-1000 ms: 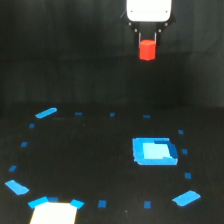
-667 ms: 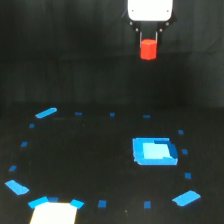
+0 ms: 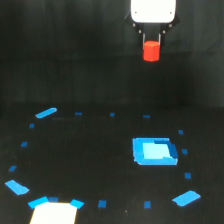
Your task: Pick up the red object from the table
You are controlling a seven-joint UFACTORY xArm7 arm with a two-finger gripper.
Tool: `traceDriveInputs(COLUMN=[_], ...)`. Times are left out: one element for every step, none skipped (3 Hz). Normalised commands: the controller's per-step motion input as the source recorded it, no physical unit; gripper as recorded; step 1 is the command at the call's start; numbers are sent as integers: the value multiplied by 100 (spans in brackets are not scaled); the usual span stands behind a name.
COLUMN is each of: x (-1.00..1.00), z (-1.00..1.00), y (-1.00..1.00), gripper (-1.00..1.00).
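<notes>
Black table (image 3: 90, 150), blue tape marks; gripper (image 3: 151, 44) clamps small matte red object (image 3: 151, 51), stubby cylinder, aloft.

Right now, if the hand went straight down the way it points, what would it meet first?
The hand, holding the red object, looks likely to reach bare table first, near the blue square patch. Depth is unclear, so this is uncertain.

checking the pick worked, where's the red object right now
In the exterior view the red object hangs near the top, right of centre, gripped under the white gripper, well above the table and its blue square patch.
</notes>
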Motion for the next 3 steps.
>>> traceDriveInputs(x=[18, 1, -1], z=[100, 100, 100], y=[71, 21, 100], gripper=[-100, -94, -91])
